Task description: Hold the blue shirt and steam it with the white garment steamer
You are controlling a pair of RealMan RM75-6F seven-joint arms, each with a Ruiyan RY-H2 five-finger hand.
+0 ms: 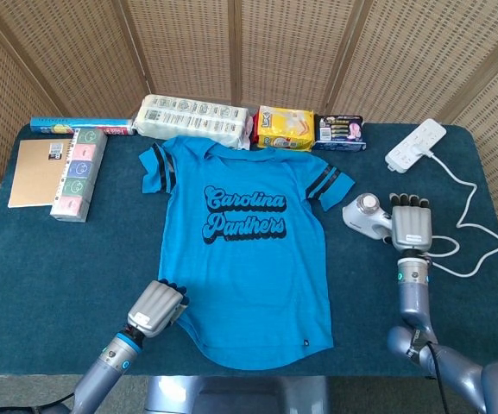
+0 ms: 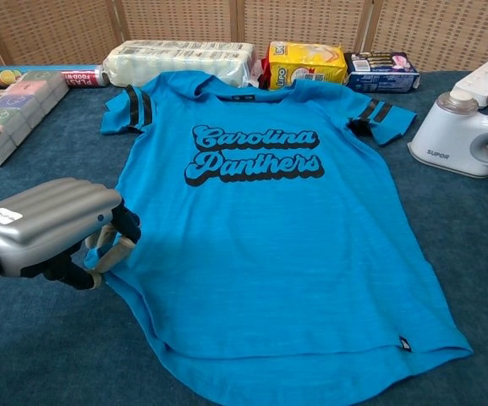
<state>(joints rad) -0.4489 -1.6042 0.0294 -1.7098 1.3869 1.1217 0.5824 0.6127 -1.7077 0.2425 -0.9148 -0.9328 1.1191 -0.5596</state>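
Left hand (image 2: 45,228) pinches the lower-left hem of the shirt (image 1: 249,250), fingers curled around the fabric edge where it meets the table (image 1: 59,276). Right hand (image 1: 411,226) sits over the rear of the steamer (image 1: 368,216), fingers pointing away from the robot across the handle; whether they have closed on the handle cannot be told from either view — in the chest view only dark fingertips show at the frame edge beside the steamer body.

Shirt: spread flat, front up, in the middle of the table, collar toward the far side, hem toward the robot. Steamer: on the cloth just beside the shirt's right sleeve, not touching it, its cord (image 1: 469,233) looping out toward the power strip (image 1: 416,145) at the far right corner.

Step in hand, as judged: the hold on the shirt is established; the pickup of the steamer is under way, not complete.

Next move calls for:
- a firm wrap around the steamer handle before any lift;
- carrying the steamer leftward over the shirt with the cord trailing free — a snag on the cord would drag the power strip;
- keeping the hem pinned so the fabric lies taut under the steam head.

Along the far edge lie a tissue pack (image 1: 192,117), a yellow packet (image 1: 285,128) and a dark box (image 1: 339,131); at far left, a notebook (image 1: 34,171).
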